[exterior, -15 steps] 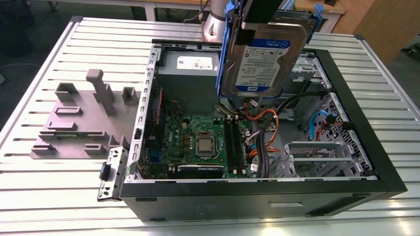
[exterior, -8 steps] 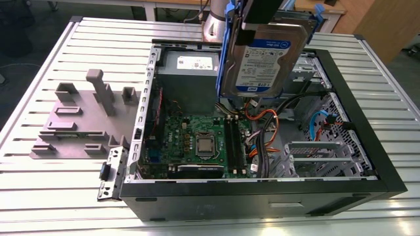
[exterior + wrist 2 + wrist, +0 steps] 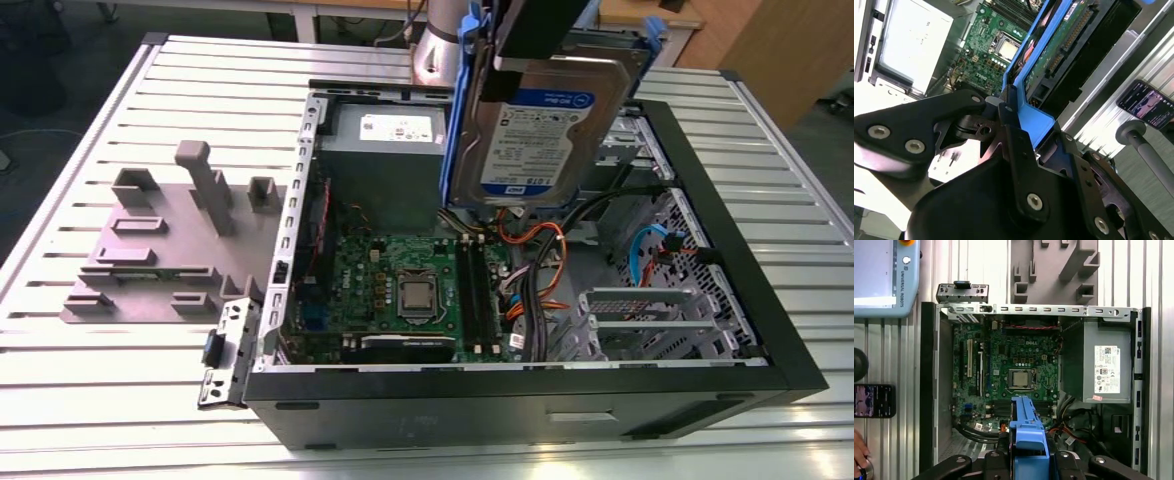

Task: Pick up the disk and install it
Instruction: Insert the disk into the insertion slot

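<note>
Above the open black computer case [image 3: 781, 330], the disk [image 3: 534, 140] hangs nearly upright. It is flat silver-grey metal with a white-and-blue label and smooth blue plastic rails [image 3: 461, 110]. The black gripper [image 3: 1029, 458] is narrowly closed, clamping the rail frame's end. A green motherboard [image 3: 400, 270] lies below, on a ribbed metal table [image 3: 80, 420].

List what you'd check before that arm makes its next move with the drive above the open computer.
1. Grip: ok, gripper clamps the disk by its blue rail.
2. Disk clear of computer case: ok, hanging above it.
3. Case open: ok, motherboard exposed.
4. Cables clear: cannot tell, loose bundle near the disk's lower end.
5. People clear: not ok, a hand at the table edge.
</note>
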Action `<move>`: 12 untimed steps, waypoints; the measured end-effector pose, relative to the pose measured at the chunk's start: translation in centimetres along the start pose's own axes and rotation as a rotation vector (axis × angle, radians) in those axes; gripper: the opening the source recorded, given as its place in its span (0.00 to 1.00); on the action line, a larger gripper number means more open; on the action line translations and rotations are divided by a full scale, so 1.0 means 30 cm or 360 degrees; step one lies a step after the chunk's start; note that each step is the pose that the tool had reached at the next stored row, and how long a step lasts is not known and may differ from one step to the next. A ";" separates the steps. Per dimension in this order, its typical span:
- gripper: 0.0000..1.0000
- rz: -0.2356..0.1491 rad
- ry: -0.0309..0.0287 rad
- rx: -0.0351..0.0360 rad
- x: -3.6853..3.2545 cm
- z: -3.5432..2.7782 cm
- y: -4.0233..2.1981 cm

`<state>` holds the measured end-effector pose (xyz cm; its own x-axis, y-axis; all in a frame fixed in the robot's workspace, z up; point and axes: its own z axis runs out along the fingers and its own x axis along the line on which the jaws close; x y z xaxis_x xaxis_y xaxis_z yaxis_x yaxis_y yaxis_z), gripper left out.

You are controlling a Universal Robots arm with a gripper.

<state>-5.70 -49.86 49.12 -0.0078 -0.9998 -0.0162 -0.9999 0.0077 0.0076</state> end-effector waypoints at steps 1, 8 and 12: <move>0.36 0.0000 0.00000 0.0000 0.005 0.000 0.000; 0.36 0.0000 0.00000 0.0000 0.041 0.001 0.000; 0.36 0.0000 -0.00001 0.0000 0.058 0.002 -0.009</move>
<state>-5.44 -51.60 49.03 -0.0078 -0.9998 -0.0163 -0.9999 0.0077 0.0077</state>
